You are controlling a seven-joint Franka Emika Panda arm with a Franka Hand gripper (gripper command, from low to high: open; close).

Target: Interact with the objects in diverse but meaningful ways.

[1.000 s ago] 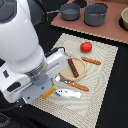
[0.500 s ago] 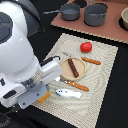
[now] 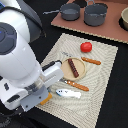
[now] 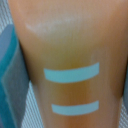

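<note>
Pincer, closed on an orange object; the light, rigid, slippery tomato [image 3: 86, 47] wants gripping across its middle.

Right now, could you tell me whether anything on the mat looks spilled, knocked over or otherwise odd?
Nothing looks spilled or damaged. The tomato, the dark sausage stick on its round tan piece, and the white-and-blue piece lie tidily on the striped mat. The wrist view is filled by a blurred orange surface with two pale bars, too close to identify.
</note>
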